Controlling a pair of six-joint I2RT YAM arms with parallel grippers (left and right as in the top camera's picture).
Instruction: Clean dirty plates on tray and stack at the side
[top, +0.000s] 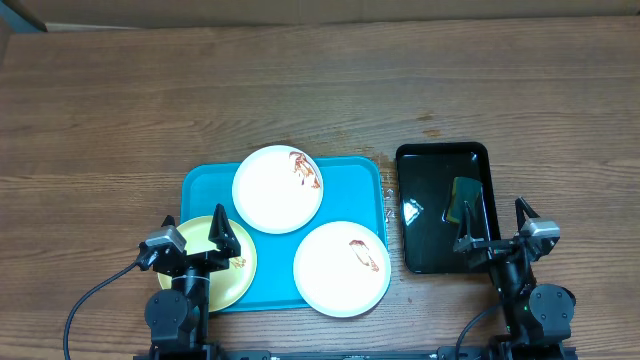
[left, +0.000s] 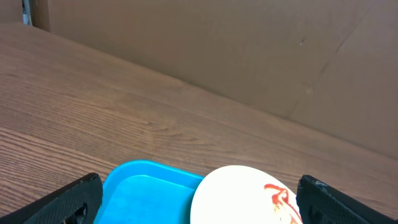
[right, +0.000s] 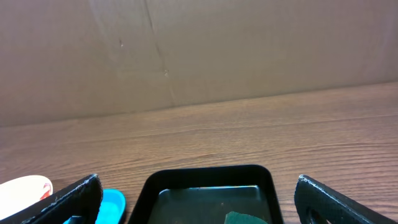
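A blue tray (top: 205, 185) on the bench (top: 120, 120) holds a far white plate (top: 278, 189), a near white plate (top: 342, 268) and, at its near left corner, a yellow plate (top: 235, 280), all sauce-smeared. The left claw (top: 195, 225) and right claw (top: 495, 225) gape wide, empty.

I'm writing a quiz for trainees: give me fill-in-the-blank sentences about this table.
The blue tray carries ___ plates.
The sponge lies in the smaller tray, coloured ___.
The left tool and right tool both stand ___.
Missing: three, black, open.
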